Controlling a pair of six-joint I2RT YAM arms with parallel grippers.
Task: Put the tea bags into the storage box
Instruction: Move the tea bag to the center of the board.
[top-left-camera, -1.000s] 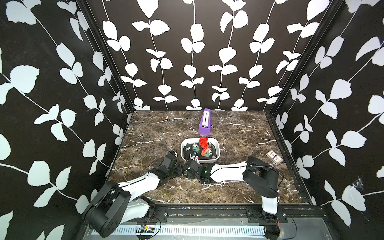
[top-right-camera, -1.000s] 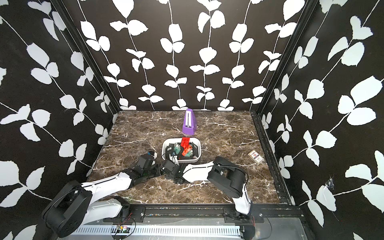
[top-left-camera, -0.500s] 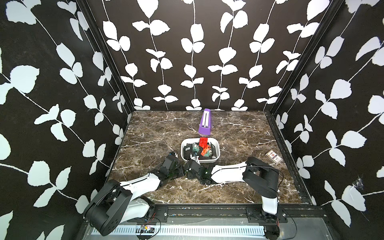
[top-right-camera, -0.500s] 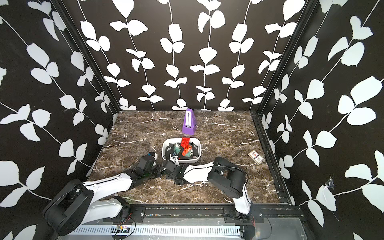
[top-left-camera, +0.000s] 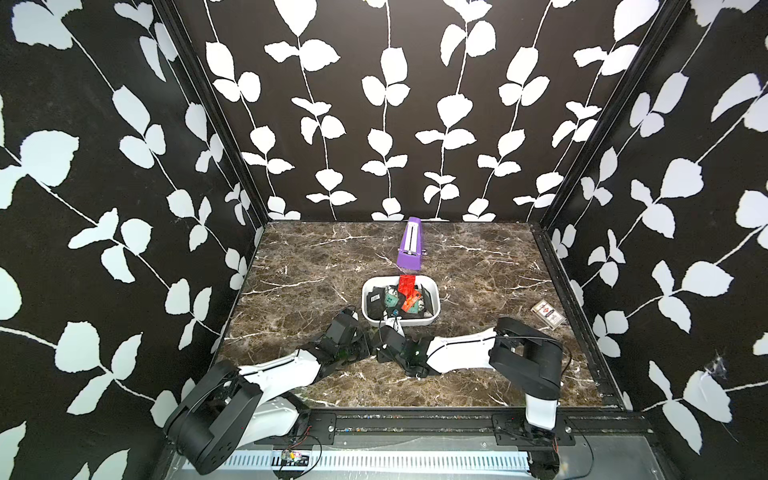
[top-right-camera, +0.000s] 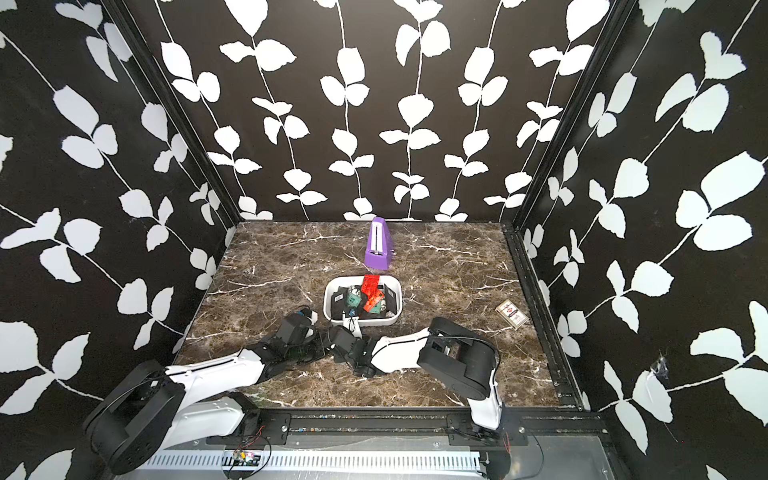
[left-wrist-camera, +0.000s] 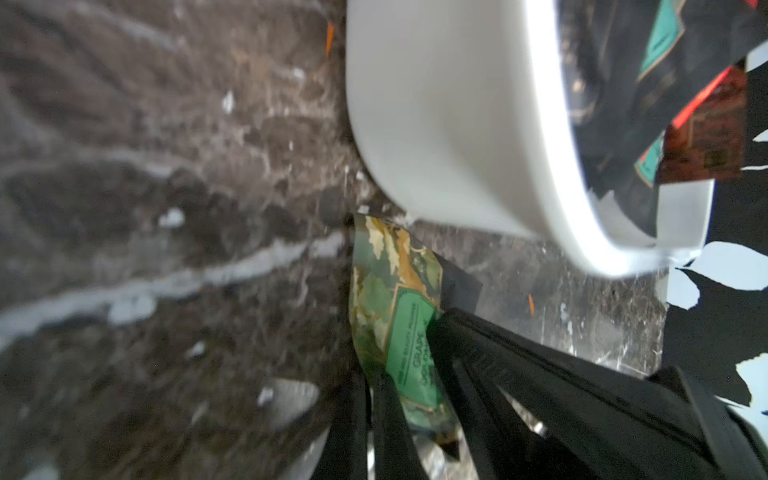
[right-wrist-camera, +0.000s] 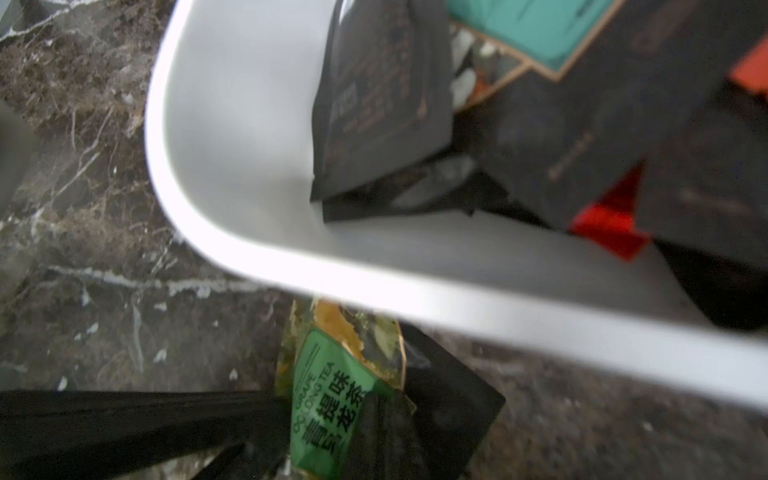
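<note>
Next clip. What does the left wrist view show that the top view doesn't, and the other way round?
Left wrist only: a green sachet printed GRAPE, just outside the box, pinched in the left end effector. Top only: the purple wedge, the card pack near the right edge, the left arm and right arm. Both: the white box holding sachets, on the marble table.
</note>
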